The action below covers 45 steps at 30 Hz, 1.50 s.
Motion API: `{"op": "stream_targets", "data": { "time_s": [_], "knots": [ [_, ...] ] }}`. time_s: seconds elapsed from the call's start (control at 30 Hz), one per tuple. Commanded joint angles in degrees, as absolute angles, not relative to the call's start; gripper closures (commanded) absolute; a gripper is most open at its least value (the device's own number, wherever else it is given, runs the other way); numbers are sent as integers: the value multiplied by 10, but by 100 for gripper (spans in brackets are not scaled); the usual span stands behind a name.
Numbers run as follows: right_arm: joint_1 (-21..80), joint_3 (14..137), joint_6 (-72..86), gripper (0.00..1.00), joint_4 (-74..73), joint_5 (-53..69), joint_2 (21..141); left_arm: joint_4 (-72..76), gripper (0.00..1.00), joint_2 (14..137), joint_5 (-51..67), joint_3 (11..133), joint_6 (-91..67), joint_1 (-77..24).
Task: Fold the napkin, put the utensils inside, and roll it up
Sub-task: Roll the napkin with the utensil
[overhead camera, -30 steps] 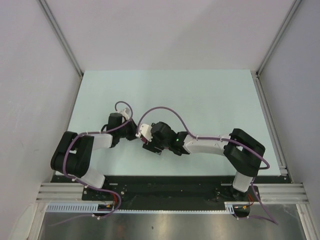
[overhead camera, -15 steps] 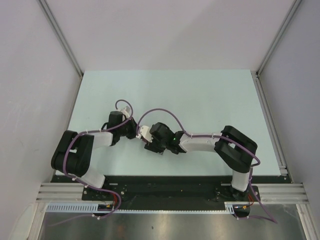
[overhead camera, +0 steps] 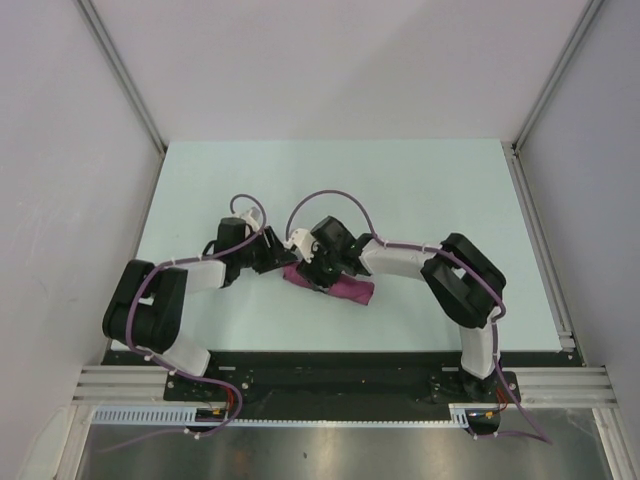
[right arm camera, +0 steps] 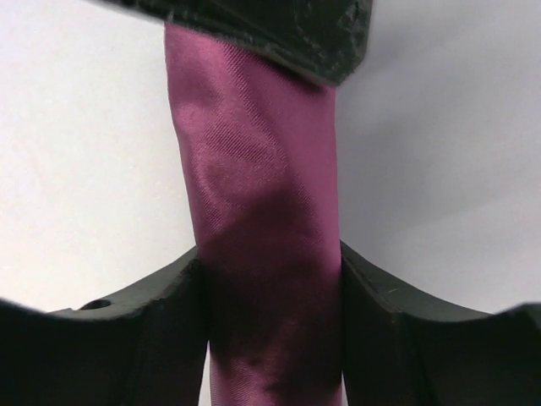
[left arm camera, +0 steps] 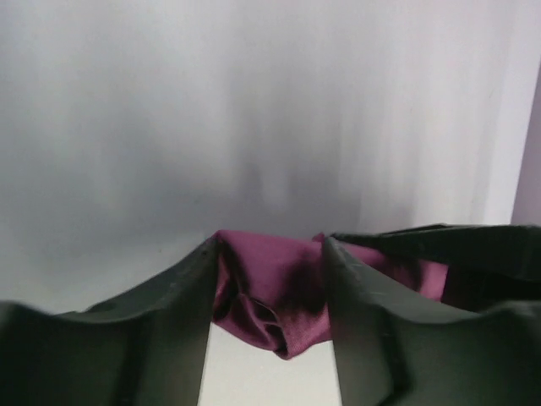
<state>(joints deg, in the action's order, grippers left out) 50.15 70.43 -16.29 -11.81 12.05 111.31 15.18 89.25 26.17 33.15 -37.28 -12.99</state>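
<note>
The plum napkin (overhead camera: 345,288) lies rolled into a short tube on the table between the two arms. My left gripper (overhead camera: 283,262) is at the roll's left end. In the left wrist view the crumpled end of the napkin (left arm camera: 270,288) fills the gap of that gripper (left arm camera: 269,245), whose jaws stand partly apart. My right gripper (overhead camera: 320,275) is over the roll just to the right. In the right wrist view the napkin (right arm camera: 254,211) runs straight through this gripper (right arm camera: 270,254), touching both fingers. The utensils are hidden.
The pale table (overhead camera: 400,190) is bounded by white walls with metal rails at the left (overhead camera: 150,140) and right (overhead camera: 535,200). A black base strip (overhead camera: 330,365) runs along the near edge. The other gripper's finger (right arm camera: 279,25) crosses the top of the right wrist view.
The right wrist has come down onto the rolled napkin, and the left has risen slightly. The left jaws have widened and the right jaws have narrowed onto the roll.
</note>
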Motion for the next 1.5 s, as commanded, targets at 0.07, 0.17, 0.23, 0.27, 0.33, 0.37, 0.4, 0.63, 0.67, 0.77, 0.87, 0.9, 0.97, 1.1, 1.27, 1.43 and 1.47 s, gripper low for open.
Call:
{"op": "stream_targets", "data": {
  "time_s": [0.07,0.17,0.23,0.27,0.33,0.37,0.4,0.63,0.67,0.77,0.87,0.9,0.97,1.1,1.27,1.43,1.47],
  "knots": [
    [458,717,-100,49,-156,230,1152,108,29,849,215,379,-371,-118],
    [440,703,-70,52,-138,242,1149,86,26,821,199,383,-369,-103],
    [432,689,-51,54,-127,242,1142,71,25,805,196,385,-370,-95],
    [425,684,-31,55,-116,239,1139,68,25,788,193,384,-370,-93],
    [418,666,-9,55,-103,233,1133,58,24,770,189,385,-371,-91],
    [413,661,-3,56,-88,232,1127,48,23,754,189,386,-370,-91],
    [404,654,20,57,-80,232,1124,43,23,745,188,387,-371,-90],
    [381,603,74,59,-35,207,1094,4,20,685,187,404,-361,-84],
    [382,599,76,59,-35,198,1092,-13,20,680,186,405,-360,-83],
    [383,598,85,59,-42,166,1089,-28,19,666,188,410,-355,-82],
    [385,592,101,59,-41,126,1083,-40,18,654,191,417,-352,-79],
    [386,592,105,59,-42,120,1080,-43,19,650,192,418,-351,-77],
    [395,592,113,58,-41,110,1078,-48,18,643,196,420,-352,-76],
    [417,600,127,57,-42,90,1082,-56,17,631,201,424,-348,-70],
    [446,611,145,55,-43,68,1097,-63,16,626,207,421,-345,-62],
    [481,636,152,55,-58,55,1114,-66,16,619,212,418,-344,-56],
    [484,639,153,55,-59,53,1117,-67,16,618,213,418,-344,-55]
  ]
}}
